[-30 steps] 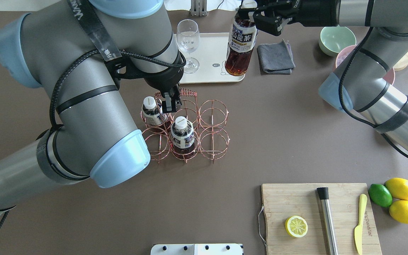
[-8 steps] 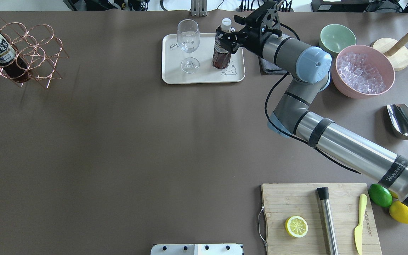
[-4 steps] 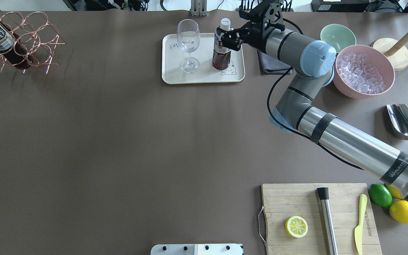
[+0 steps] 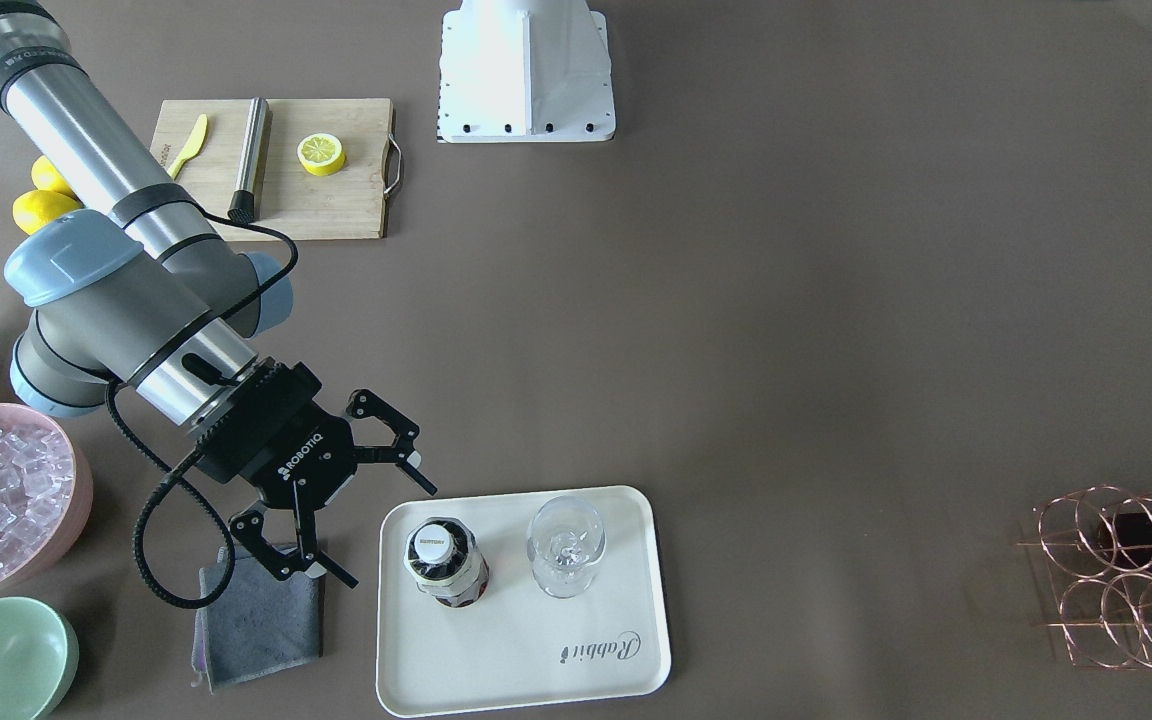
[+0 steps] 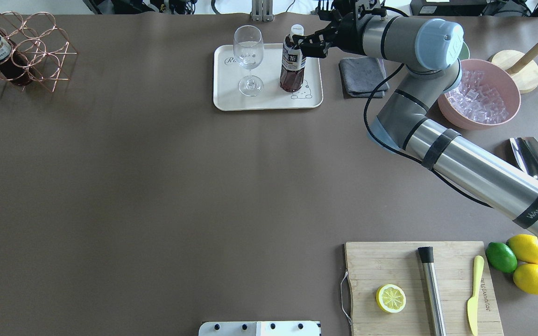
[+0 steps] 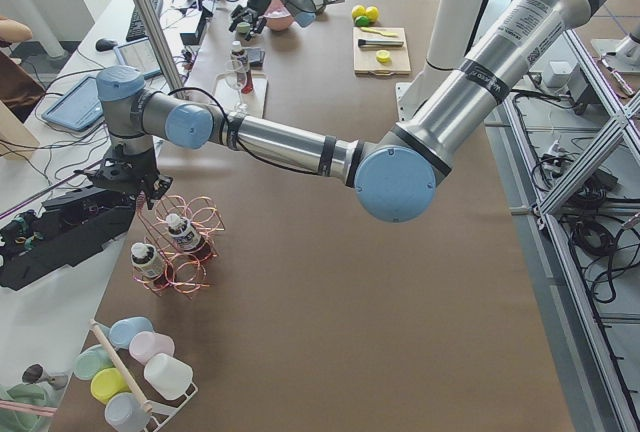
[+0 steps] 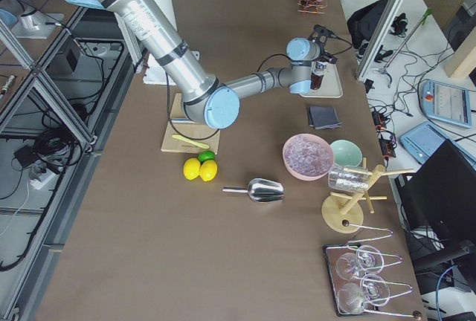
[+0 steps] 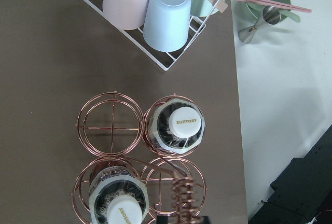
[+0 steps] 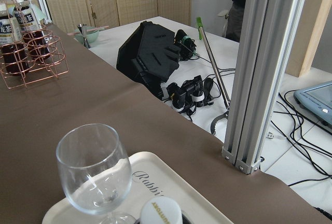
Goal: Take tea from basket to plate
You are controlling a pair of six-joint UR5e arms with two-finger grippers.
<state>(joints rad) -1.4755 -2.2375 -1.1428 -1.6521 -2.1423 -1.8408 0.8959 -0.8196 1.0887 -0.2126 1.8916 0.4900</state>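
Placing looks done & we're at the let-go/back-off stage: the tea (image 4: 446, 560) stands upright on the plate (image 4: 536, 650), w/ the wine glass (image 4: 564, 545) just beside it at its 3 o'clock in the front-facing view. The right gripper (image 4: 391, 537) sits at the bottle's 9 o'clock, fingers spread wide, gripping nothing, both tips apart from the bottle; one tip is near the plate's corner, the other between plate & grey cloth (image 4: 261, 620). Next, in our judgement, the arm should pull out toward 9–10 o'clock so neither tip clips the cap or knocks the bottle into the glass. The basket (image 5: 21, 60) is well apart, at about the plate's 9 o'clock in the overhead view, w/ two other bottles (image 8: 176, 125) in its cells. Hard to read: the left gripper (image 6: 140, 187) is closed on the basket handle, but we can't tell whether the basket rests on the table. Basket is cut off at the frame edge in overhead & front views; right wrist cam catches only the tea's cap
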